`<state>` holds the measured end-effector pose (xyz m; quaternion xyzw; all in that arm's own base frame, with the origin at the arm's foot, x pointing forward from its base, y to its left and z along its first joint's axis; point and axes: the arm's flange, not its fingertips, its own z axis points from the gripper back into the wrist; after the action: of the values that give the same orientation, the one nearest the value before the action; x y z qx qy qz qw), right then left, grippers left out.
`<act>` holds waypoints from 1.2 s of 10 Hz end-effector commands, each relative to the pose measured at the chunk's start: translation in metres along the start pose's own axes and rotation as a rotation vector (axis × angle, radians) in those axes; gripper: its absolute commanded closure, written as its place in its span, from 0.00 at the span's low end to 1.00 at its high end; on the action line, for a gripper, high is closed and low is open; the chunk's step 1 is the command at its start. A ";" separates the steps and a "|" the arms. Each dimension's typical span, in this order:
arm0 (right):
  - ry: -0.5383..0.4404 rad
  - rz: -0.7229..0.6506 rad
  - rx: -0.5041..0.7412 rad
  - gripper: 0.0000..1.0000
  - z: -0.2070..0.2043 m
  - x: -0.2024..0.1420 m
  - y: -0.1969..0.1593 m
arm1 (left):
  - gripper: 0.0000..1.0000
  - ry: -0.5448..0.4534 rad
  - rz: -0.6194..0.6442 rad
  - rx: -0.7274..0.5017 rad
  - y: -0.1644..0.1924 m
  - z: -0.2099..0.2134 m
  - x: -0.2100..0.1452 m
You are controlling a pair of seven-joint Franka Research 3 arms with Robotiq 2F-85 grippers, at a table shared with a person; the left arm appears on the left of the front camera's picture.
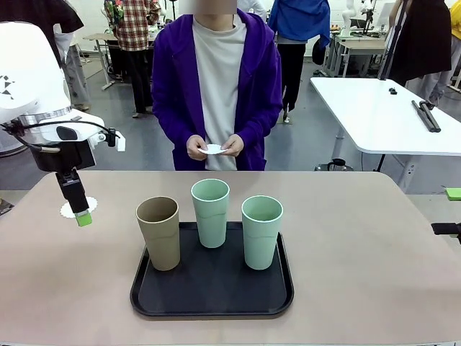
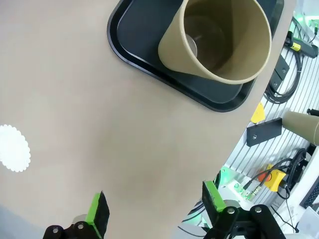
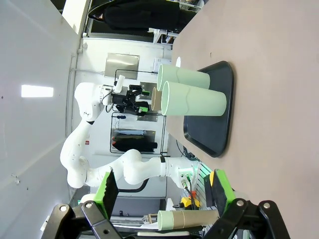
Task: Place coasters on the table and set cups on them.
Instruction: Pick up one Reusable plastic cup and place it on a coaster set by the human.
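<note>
the left gripper [image 1: 81, 209] hangs low over the left end of the table [image 1: 360, 252], fingers pointing down and jaws wide apart, holding nothing. in the left wrist view its 2 green-tipped fingers [image 2: 98, 217] stand well apart over bare tabletop. 1 coaster [image 1: 68, 210] lies flat on the table just beside this gripper. in the front view it is on the gripper's far side, partly hidden by a finger. in the left wrist view it lies off to one side of the fingers, not between them. neither fingertip touches the table.

the right gripper [image 3: 164, 194] is also spread wide with nothing in it. it is rolled on its side and looks along the tabletop from the table's right side toward the black tray [image 3: 212, 137].

that tray sits in the middle of the table, near the robot's edge. all 3 cups stand upright on it, mouths up: the tan cup [image 1: 158, 234] at the middle of the left side, 1 green cup [image 1: 210, 214] at the back middle, and the other green cup [image 1: 261, 233] toward the right. they are near one another but apart.

across the table a person in a purple jacket [image 1: 252, 79] stands at the far edge. the person's hands [image 1: 196, 148] are together at the waist, holding a 2nd coaster [image 1: 214, 149].
</note>
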<state>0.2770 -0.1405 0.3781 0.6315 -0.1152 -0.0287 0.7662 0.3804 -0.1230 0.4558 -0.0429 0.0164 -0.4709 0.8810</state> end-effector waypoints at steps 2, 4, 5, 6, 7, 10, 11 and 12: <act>-0.003 -0.002 0.012 0.00 0.001 0.000 0.001 | 0.00 -0.138 -0.129 -0.019 -0.004 -0.003 -0.008; -0.003 -0.002 0.012 0.00 0.001 0.000 0.001 | 0.00 -0.347 -0.454 -0.077 -0.010 -0.012 -0.022; -0.003 -0.002 0.012 0.00 0.001 0.000 0.001 | 0.00 -0.422 -0.536 -0.125 -0.004 -0.011 -0.030; -0.003 -0.002 0.012 0.00 0.001 0.000 0.001 | 0.00 -0.496 -0.591 -0.180 0.005 -0.009 -0.038; -0.003 -0.002 0.012 0.00 0.001 0.000 0.001 | 0.00 -0.643 -0.634 -0.238 0.017 -0.008 -0.048; -0.003 -0.002 0.012 0.00 0.001 0.000 0.001 | 0.00 -0.960 -0.709 -0.350 0.062 -0.026 -0.059; -0.003 -0.002 0.012 0.00 0.001 0.000 0.001 | 0.00 -1.057 -0.714 -0.326 0.072 -0.040 -0.063; -0.003 -0.002 0.012 0.00 0.001 0.000 0.001 | 0.00 -1.094 -0.684 -0.287 0.075 -0.053 -0.062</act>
<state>0.2769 -0.1407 0.3780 0.6315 -0.1153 -0.0291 0.7662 0.3900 -0.0283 0.4105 -0.3940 -0.3742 -0.6329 0.5516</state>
